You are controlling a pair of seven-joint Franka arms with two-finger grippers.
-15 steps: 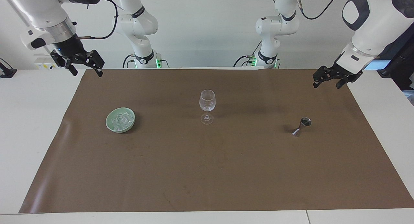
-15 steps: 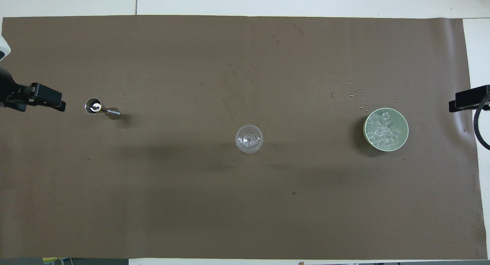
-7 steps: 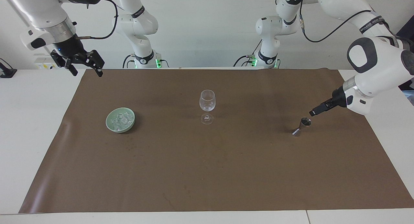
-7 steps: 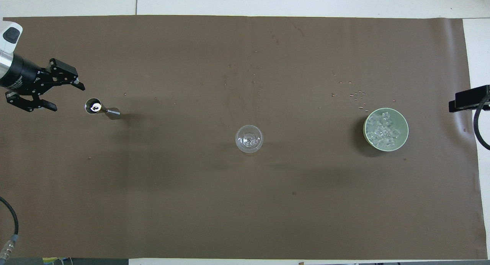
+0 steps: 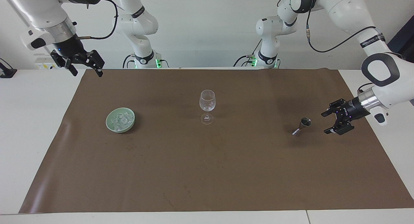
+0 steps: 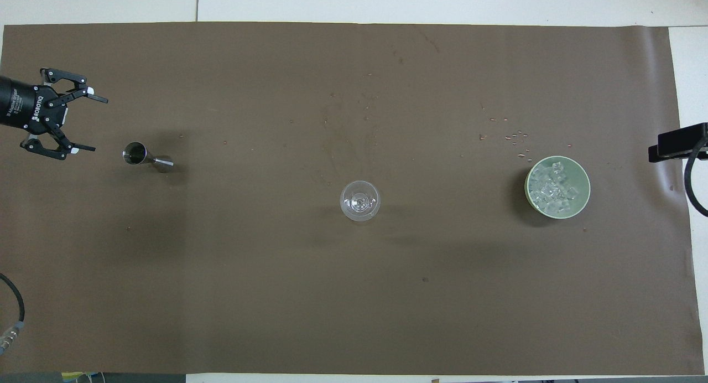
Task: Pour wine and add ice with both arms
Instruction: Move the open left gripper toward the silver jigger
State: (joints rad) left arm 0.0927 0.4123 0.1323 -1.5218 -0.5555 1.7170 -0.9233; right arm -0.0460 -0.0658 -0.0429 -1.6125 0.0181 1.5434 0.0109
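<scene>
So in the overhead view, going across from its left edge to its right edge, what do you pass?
left gripper, open → metal jigger → wine glass → green bowl holding the ice → right gripper at the mat's edge.

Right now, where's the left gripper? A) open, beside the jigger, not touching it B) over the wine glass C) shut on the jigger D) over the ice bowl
A: the left gripper has its fingers spread and sits beside the jigger toward the left arm's end of the table, with a clear gap between them; the overhead view shows the same gap.
</scene>
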